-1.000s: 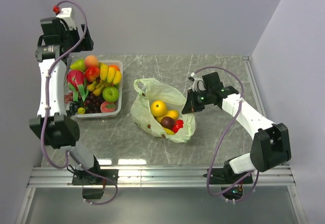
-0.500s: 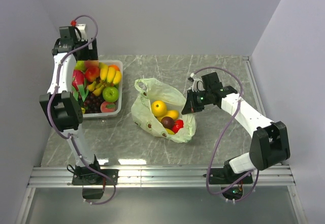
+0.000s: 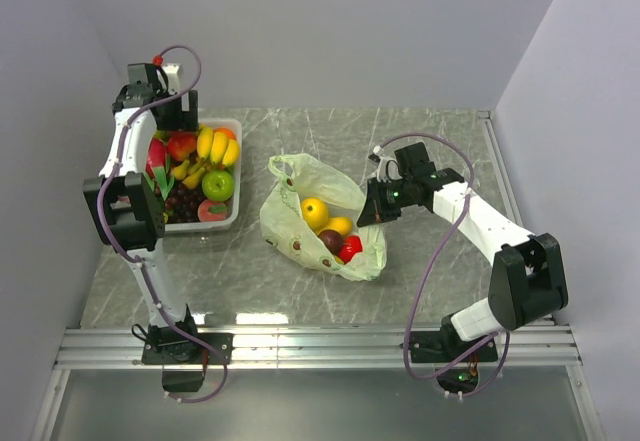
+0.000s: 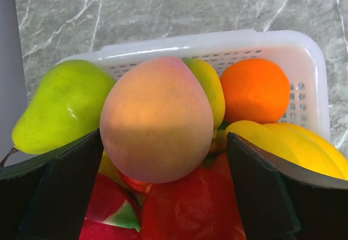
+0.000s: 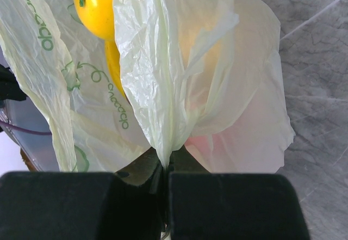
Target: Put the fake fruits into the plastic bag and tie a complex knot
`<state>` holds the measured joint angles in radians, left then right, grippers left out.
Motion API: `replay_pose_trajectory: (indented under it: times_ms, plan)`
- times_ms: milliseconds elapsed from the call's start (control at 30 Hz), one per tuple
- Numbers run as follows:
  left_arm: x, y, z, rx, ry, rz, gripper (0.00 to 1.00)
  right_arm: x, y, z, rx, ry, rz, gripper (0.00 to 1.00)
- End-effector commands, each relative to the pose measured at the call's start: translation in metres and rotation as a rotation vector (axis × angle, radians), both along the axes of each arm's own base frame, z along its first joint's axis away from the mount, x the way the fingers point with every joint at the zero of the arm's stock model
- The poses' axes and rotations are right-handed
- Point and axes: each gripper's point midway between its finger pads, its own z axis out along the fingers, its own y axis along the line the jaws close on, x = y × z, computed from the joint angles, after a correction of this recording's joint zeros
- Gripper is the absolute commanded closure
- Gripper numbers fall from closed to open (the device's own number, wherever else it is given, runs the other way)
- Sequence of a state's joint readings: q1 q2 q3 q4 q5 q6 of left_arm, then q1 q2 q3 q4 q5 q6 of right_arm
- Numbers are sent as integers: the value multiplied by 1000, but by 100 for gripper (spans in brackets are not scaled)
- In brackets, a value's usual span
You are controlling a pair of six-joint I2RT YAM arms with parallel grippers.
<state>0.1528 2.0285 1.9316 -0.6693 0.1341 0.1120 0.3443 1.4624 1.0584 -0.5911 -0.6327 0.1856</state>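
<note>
Loading step: left gripper (image 4: pixel 160 196), jaws wide open, straddles the peach (image 4: pixel 156 120) in the tray (image 4: pixel 217 38) at 9 o'clock of the mid-table plastic bag (image 3: pixel 372 253), right gripper (image 5: pixel 166 169) clamped on its 3 o'clock rim; next likely needs closing on the peach, lifting, carrying bagward.

the left arm (image 3: pixel 125 216) rose steeply from its base at the near edge, elbow folded at mid-height and forearm reaching up and away to the far left. its wrist bent so that the left gripper (image 4: pixel 164 137) pointed downward, its two fingers (image 4: pixel 60 191) spread wide apart. the right arm (image 3: pixel 480 221) sat lower, elbow out to the right and forearm stretched inward. the right gripper (image 5: pixel 166 180) was pinched fully shut (pads pressed flat together) on a fold of the plastic bag (image 5: pixel 163 87).
</note>
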Motion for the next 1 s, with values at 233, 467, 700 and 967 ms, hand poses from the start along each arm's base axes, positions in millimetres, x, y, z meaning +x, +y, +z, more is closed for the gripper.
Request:
replay_pose_trajectory:
  times_ms: [233,467,700,967]
  plan:
    - [9,-4,21,1,-75,-25,17,9,3,15,22,-50,5,100]
    - [4,0,73,32,-183,-9,28,7,3,18,21,-64,9,100]
    - [-20,-11,166,51,-366,-54,32,7,3,20,25,-66,8,100]
    - [-115,-143,210,-86,-409,-606,36,10,4,25,32,-79,9,100]
